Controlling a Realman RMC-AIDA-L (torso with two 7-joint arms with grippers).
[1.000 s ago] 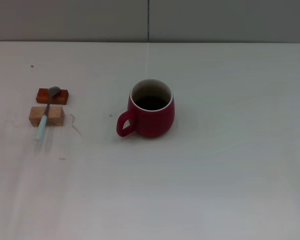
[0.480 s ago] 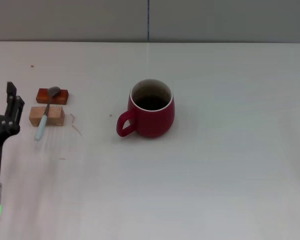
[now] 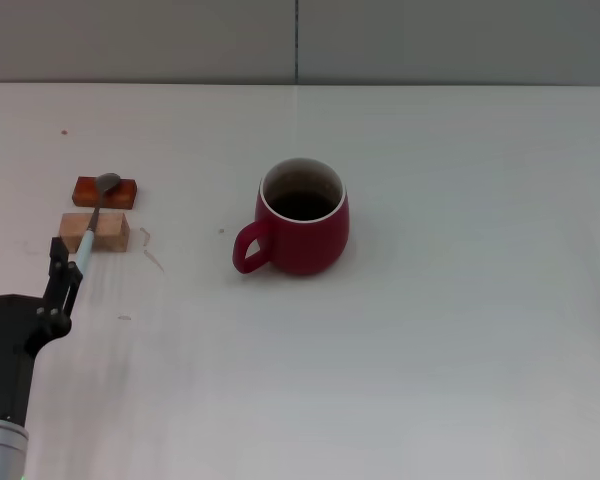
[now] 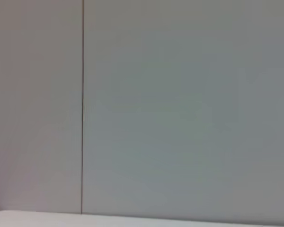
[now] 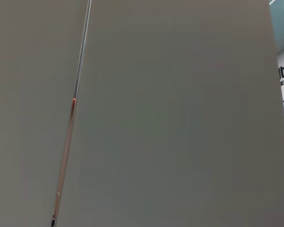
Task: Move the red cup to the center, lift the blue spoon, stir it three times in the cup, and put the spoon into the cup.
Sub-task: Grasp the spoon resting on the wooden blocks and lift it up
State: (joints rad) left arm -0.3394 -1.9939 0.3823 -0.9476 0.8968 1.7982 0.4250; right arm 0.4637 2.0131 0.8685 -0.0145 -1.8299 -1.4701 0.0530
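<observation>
Table surface (image 3: 430,380), pale and matte, fills the head view. The rounded dark red ceramic mug (image 3: 298,222) with white rim and loop handle stands just left of the frame's middle, its handle turned toward the lower left. At centre left, the slim spoon with a pale blue handle and grey metal bowl (image 3: 90,225) lies across 2 small blocks: a reddish-brown wooden block (image 3: 105,191) under the bowl and a light tan wooden block (image 3: 94,231) under the handle. The left gripper (image 3: 60,275) rises from the lower left corner, with 1 dark finger tip just beside the handle's free end; I cannot tell how wide it is spread, and it holds nothing visible. The right gripper is not in this view.

The left wrist view shows only a grey wall panel (image 4: 180,109) with a vertical seam.

The right wrist view shows another grey wall panel (image 5: 180,113), nothing of the task.

Judging by this, the mug already sits centrally; grasping, lifting, 3 stirs and dropping the spoon in all remain.
</observation>
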